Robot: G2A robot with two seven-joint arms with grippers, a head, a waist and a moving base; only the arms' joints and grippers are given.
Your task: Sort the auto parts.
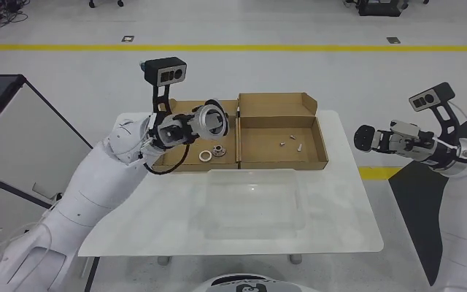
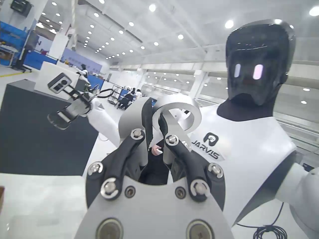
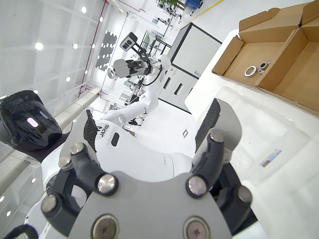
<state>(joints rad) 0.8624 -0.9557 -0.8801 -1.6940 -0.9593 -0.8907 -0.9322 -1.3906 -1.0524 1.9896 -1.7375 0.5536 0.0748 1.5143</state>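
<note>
Left pincer (image 2: 155, 121) is closed on a metal ring (image 2: 178, 114), held raised over the cardboard box (image 3: 236, 53) on the bench (image 1: 343, 219). The box contains a flat ring (image 1: 206, 155) and a bushing (image 1: 220, 152). Right pincer (image 3: 149, 128) is wide open and empty, off the bench edge

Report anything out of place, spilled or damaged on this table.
Nothing stands out. The left gripper holds a metal ring in the air; two round parts lie in the left box, small pieces in the right box. The boxes sit side by side, nothing spilled.
</note>
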